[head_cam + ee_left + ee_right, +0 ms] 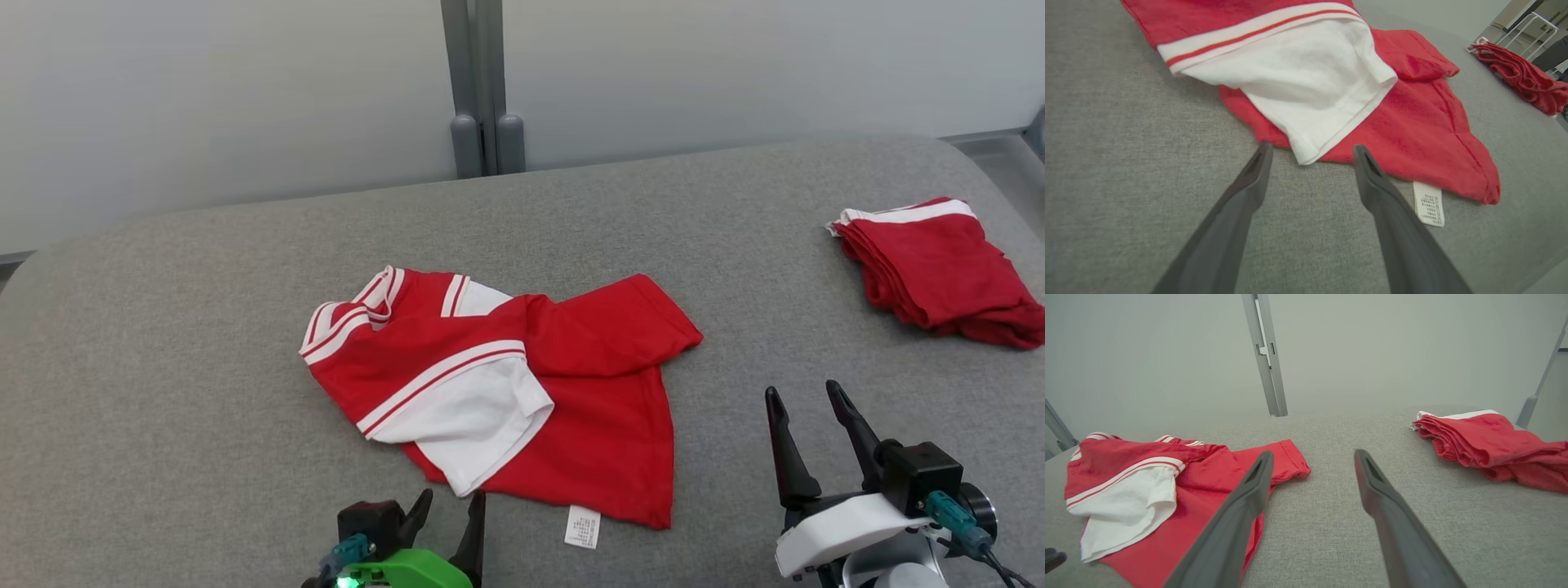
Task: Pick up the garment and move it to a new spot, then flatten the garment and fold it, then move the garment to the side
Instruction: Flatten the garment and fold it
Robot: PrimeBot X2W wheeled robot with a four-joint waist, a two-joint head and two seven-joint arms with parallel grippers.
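You are looking at a grey fabric-covered table (163,367) that spans most of the head view. The red garment (596,384) lies crumpled at the centre of that view, with a white sleeve (473,416) folded across its lower left part. A second, folded red garment (939,269) sits well apart at the right edge. Your right hand (802,389) is at the lower right over bare table, fingers spread and holding nothing. Your left hand (453,495) is at the bottom centre, also spread and empty, its tips just beside the sleeve's lower corner. A small white label (582,527) pokes out from the garment's bottom hem.
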